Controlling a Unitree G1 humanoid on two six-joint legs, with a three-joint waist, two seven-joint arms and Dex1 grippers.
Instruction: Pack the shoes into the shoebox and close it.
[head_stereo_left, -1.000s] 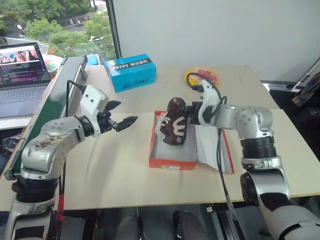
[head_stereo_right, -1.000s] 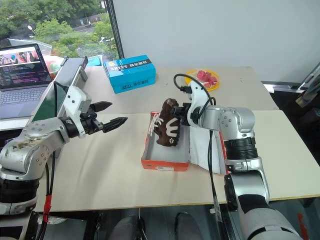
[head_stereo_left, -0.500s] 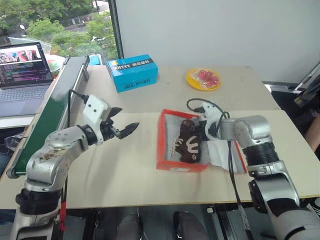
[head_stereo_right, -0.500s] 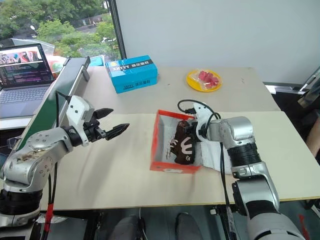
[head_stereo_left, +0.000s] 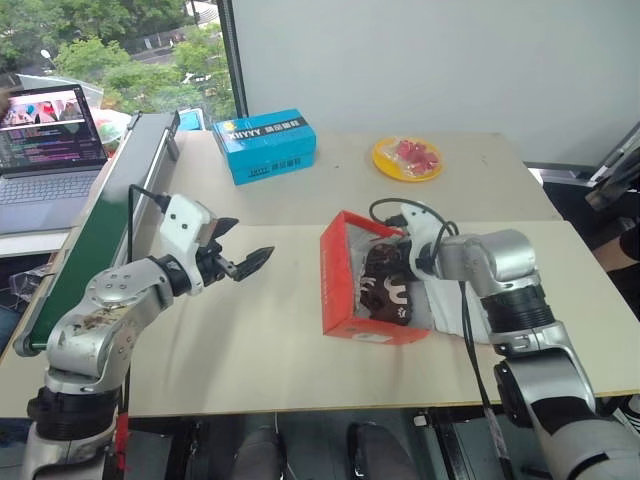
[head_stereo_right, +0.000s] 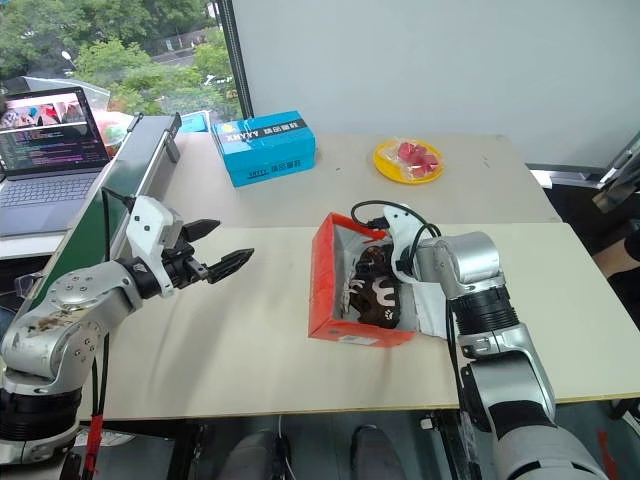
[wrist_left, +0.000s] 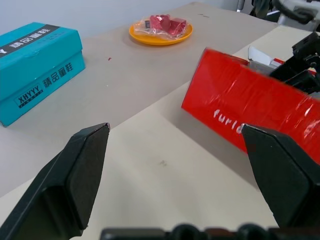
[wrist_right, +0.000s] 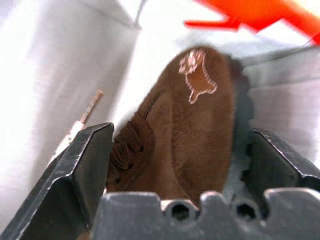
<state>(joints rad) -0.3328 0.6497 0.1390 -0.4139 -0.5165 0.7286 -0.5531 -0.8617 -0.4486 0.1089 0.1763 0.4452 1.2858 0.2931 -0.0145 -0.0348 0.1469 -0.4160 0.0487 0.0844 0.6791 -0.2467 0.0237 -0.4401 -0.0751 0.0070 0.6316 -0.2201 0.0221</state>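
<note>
**Releasing the shoes into the open shoebox**

Centre of the frame: the shoebox (head_stereo_left: 343, 290), orange-red outside and white inside, stands open on the table (head_stereo_left: 250, 340), its lid lying flat to the right beneath the right arm. The shoes (head_stereo_left: 387, 285), dark brown with cream side marks, lie inside the box tray against its right half; how many of the pair are there cannot be told for certain from the head views. The right gripper (head_stereo_left: 400, 262) reaches into the tray from the right. In its wrist view the two black fingers (wrist_right: 82, 170) stand spread on either side of a brown shoe (wrist_right: 192, 135), with a gap on the laced side; on the sole side contact cannot be ruled out. The grasp reads as released. At centre left, the left gripper (head_stereo_left: 243, 262) hovers above bare table, well apart from the box, jaws wide and empty.

Judged step: withdrawing after the drop, then closing. To do it well, the right gripper should back out along its own approach line, fingers kept spread, so no pad catches the laces or drags the shoe up the wall. The shoe should lie flat below the rim before the lid is swung. The left gripper could steady the near red wall.

Upper frame: a blue carton (head_stereo_left: 264, 146) and a yellow plate (head_stereo_left: 406, 158).
</note>
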